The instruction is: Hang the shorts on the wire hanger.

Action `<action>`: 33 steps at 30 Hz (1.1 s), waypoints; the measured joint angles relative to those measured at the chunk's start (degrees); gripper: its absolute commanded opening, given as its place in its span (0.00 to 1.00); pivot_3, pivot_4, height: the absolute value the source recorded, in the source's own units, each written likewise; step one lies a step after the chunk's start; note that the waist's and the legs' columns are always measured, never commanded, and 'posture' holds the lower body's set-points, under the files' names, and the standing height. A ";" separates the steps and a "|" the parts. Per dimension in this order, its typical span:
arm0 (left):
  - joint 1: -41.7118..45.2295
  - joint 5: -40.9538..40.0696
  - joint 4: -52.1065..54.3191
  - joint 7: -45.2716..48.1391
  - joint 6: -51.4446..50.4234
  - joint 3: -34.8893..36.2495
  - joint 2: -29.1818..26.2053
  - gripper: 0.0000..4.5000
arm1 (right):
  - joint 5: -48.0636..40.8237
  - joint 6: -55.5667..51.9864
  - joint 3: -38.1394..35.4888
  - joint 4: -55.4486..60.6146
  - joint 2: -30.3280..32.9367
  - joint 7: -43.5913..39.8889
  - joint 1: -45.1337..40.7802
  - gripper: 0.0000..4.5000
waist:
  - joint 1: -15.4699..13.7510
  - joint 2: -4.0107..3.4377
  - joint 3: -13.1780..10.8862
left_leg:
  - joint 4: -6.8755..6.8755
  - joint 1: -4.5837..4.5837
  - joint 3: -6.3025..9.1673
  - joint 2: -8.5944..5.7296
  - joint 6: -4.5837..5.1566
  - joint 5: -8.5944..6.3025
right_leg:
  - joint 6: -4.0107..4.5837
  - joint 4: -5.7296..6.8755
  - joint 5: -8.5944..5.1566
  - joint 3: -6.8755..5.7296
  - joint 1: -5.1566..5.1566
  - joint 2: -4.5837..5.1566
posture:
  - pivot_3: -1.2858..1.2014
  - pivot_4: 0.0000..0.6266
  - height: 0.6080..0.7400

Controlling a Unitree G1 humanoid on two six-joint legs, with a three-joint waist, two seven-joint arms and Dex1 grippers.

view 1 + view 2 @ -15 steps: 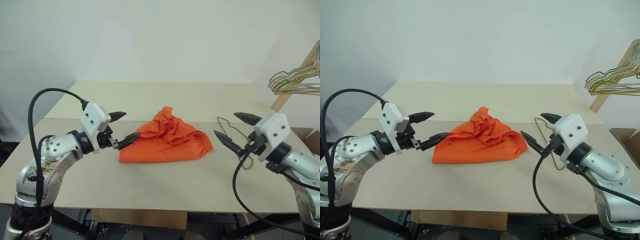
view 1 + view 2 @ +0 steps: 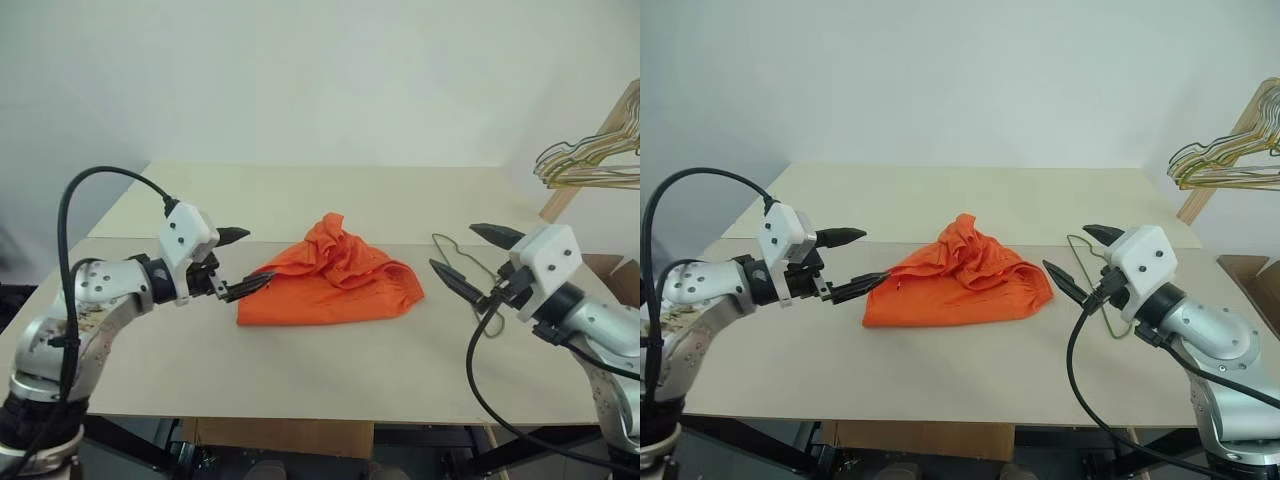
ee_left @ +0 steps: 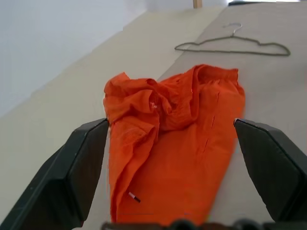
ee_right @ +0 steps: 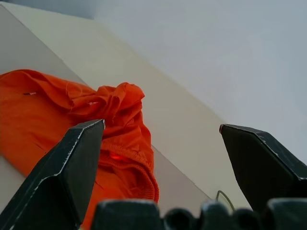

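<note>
Shorts of bright orange thin fabric lie crumpled in a heap at the middle of a pale beige table. Just beside the shorts, on the robot's right, a thin grey-green wire hanger lies flat. The left hand hovers near the shorts' left edge, fingers spread, empty. The right hand hovers above the hanger, fingers also spread, holding nothing.

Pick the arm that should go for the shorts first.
Left, probably. Its open end effector sits right at the edge of the shorts; the right end effector, also open, hovers over the wire hanger.
</note>
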State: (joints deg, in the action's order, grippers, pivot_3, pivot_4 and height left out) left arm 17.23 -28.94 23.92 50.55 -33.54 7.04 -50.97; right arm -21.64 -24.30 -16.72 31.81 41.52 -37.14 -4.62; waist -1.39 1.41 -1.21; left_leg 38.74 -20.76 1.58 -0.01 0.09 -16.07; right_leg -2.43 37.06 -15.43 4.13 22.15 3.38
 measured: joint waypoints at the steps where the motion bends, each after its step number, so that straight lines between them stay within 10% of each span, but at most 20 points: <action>1: 0.00 0.51 -0.46 1.20 0.64 -0.43 -1.00 1.00 | 0.00 0.01 0.02 -0.35 0.30 -0.35 -0.59 0.99 | 0.12 -0.01 -0.01 | 0.00 0.00 0.00 0.00 0.00 0.00 | 0.00 0.00 0.00 0.00 0.00 0.00 | 0.53 0.00 1.00; 11: -6.66 12.18 -3.01 11.61 6.83 -9.17 -13.00 1.00 | -1.96 -0.03 -0.04 1.75 1.59 -2.38 0.59 0.99 | 0.57 -0.15 -0.10 | -0.02 -0.07 -0.03 0.09 0.07 -0.04 | 0.05 -0.01 -0.08 -0.06 0.05 -0.03 | 0.52 0.00 1.00; 31: 10.16 38.43 -25.36 9.36 14.70 -31.49 1.18 1.00 | -1.44 -0.93 1.77 5.42 0.93 0.54 3.49 0.99 | 1.58 -0.13 -0.09 | 0.12 -0.16 -0.03 0.07 0.10 -0.05 | 0.03 0.04 -0.07 -0.05 0.07 -0.06 | 0.50 0.00 1.00; 33: 13.12 41.39 -28.77 8.35 16.49 -33.22 3.35 0.88 | -1.45 -1.11 1.87 5.89 0.88 0.98 3.51 1.00 | 1.41 -0.14 -0.09 | 0.19 -0.14 -0.03 0.04 0.10 -0.05 | -0.01 0.05 -0.04 -0.06 0.01 -0.05 | 0.50 0.00 1.00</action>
State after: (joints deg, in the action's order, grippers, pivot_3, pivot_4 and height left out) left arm 30.35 12.45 -4.85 58.90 -17.04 -26.18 -47.62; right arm -23.09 -25.40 -14.85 37.70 42.40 -36.16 -1.11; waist 0.01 1.27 -1.30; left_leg 38.93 -20.90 1.55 0.03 0.18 -16.12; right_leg -2.43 37.11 -15.48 4.07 22.16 3.33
